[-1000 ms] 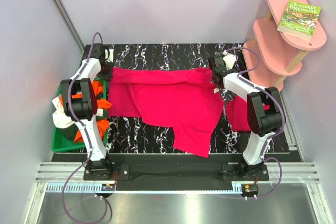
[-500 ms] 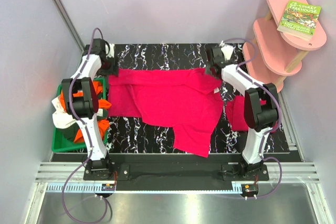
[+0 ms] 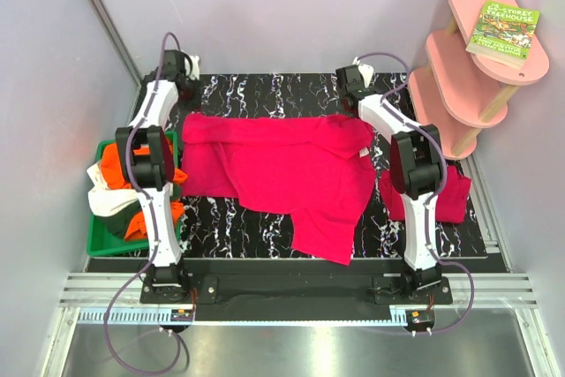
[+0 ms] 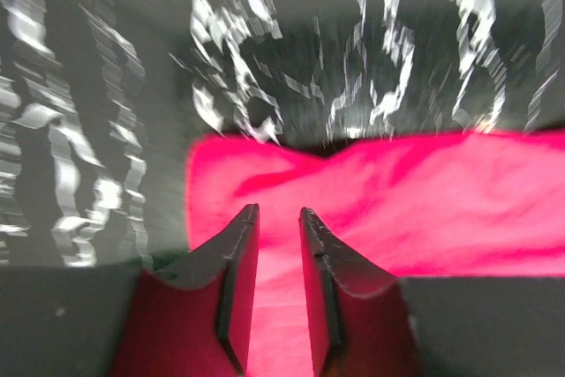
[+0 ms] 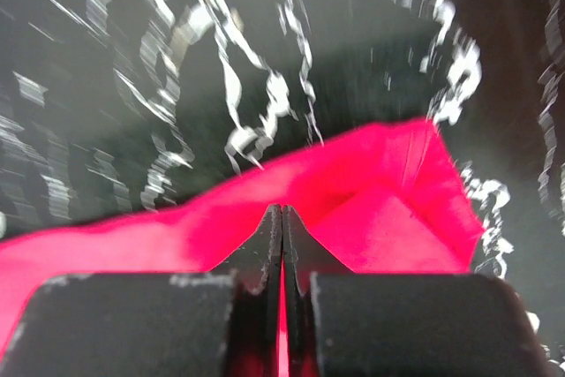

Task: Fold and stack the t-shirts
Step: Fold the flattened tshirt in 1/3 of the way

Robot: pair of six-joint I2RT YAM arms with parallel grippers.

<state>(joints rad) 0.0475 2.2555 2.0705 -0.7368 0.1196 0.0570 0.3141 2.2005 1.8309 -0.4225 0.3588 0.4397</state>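
Note:
A crimson-pink t-shirt (image 3: pixel 282 169) lies spread out on the black marbled table (image 3: pixel 265 94), one sleeve hanging toward the near edge. My left gripper (image 3: pixel 181 66) hovers past the shirt's far left corner. In the left wrist view its fingers (image 4: pixel 278 209) stand a little apart over the cloth (image 4: pixel 424 200), with nothing between them. My right gripper (image 3: pixel 351 77) is behind the far right corner. Its fingers (image 5: pixel 282 207) are pressed together above the shirt (image 5: pixel 388 236) and hold none of it. A second crimson t-shirt (image 3: pixel 446 192) lies folded at the right.
A green tray (image 3: pixel 99 240) at the table's left edge holds crumpled orange (image 3: pixel 119 165) and white (image 3: pixel 106 200) t-shirts. A pink tiered shelf (image 3: pixel 468 77) carrying a book (image 3: pixel 503 33) stands at the back right. Grey walls close in on three sides.
Both grippers let go of the shirt's far corners and drew back toward the rear of the table. The right one has shut again. The left one's gap has widened.

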